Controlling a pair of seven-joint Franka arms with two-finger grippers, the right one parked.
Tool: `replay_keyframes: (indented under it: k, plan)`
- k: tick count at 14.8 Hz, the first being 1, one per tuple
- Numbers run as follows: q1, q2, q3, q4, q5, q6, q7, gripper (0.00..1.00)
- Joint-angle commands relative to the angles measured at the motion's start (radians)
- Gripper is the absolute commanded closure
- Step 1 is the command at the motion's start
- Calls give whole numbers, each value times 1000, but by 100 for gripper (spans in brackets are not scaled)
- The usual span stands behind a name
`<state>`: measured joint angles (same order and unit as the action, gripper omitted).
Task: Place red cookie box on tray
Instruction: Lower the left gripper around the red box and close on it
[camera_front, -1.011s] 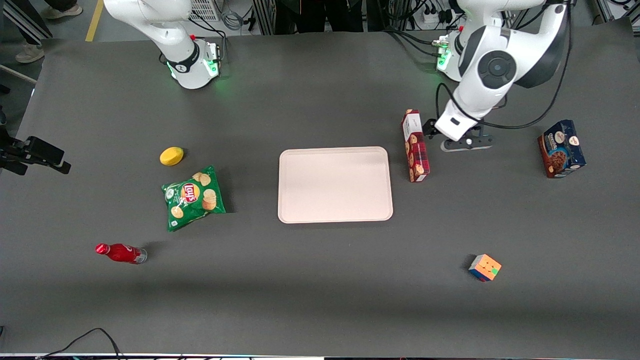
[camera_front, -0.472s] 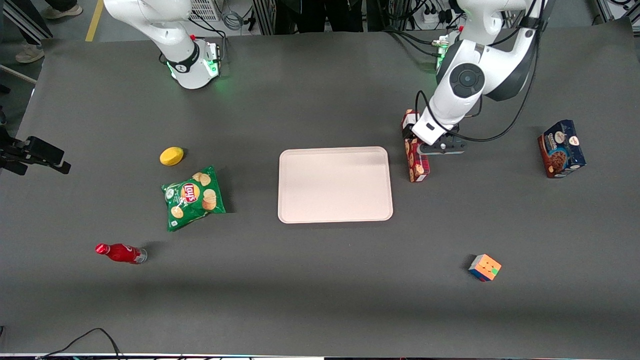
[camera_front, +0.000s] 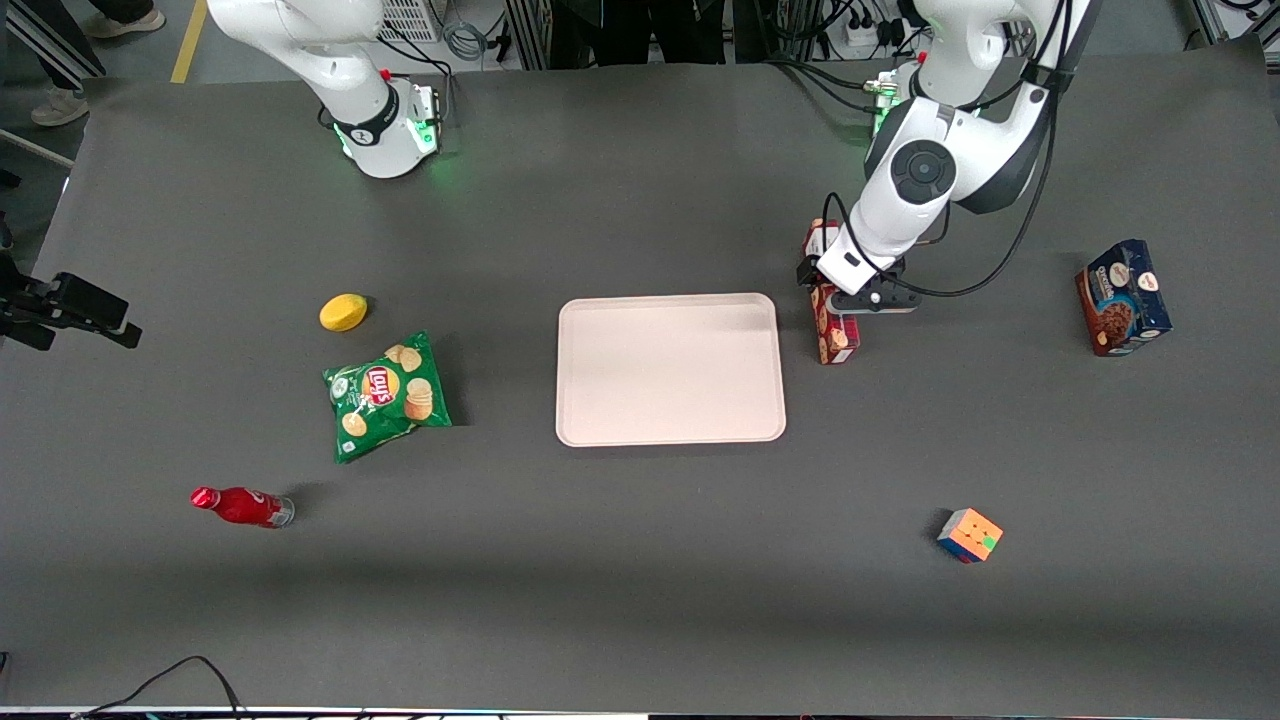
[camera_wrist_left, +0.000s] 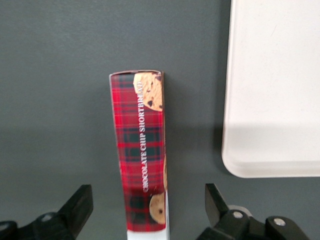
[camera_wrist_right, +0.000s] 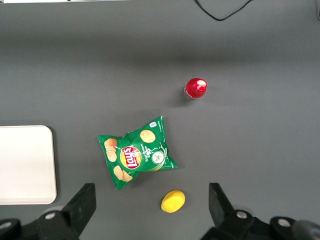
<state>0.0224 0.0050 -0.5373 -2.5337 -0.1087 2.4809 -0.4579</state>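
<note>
I had the pincer (camera_wrist_left: 148, 210) poised directly over the red cookie box (camera_wrist_left: 141, 150), its two fingers (camera_wrist_left: 77, 207) spread wide, one to each side of the carton and touching neither. It held nothing. The box lay flat on the desk (camera_front: 640, 560), long and narrow, running between the fingers and out past the pincer toward the front camera, a cookie picture showing at the end that pointed away from me. From the front view the pincer (camera_front: 850, 298) sat above the middle of the box (camera_front: 833, 335), hiding that part of it.

Just beside the pincer, toward the parked arm's end of the desk, lay the tray (camera_front: 670, 368), its rounded corner (camera_wrist_left: 235, 165) close to the box but with a strip of bare desk between them. A dark-blue cookie box (camera_front: 1122, 297) stood well apart from the pincer. A coloured cube (camera_front: 969, 535) sat nearer the front camera than the pincer.
</note>
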Motion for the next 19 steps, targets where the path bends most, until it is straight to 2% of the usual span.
replay_keyframes:
  k: [1,9,13,15,17,19]
  plan:
    - [-2,42,-9,-43,-9,105,-22,0]
    - [-2,95,-29,-79,1,188,-36,0]
    - [-2,125,-29,-80,6,225,-35,5]
    - [-2,132,-29,-80,12,233,-35,12]
    - [1,133,-29,-85,35,233,-35,24]
    - [1,132,-27,-89,38,233,-35,44]
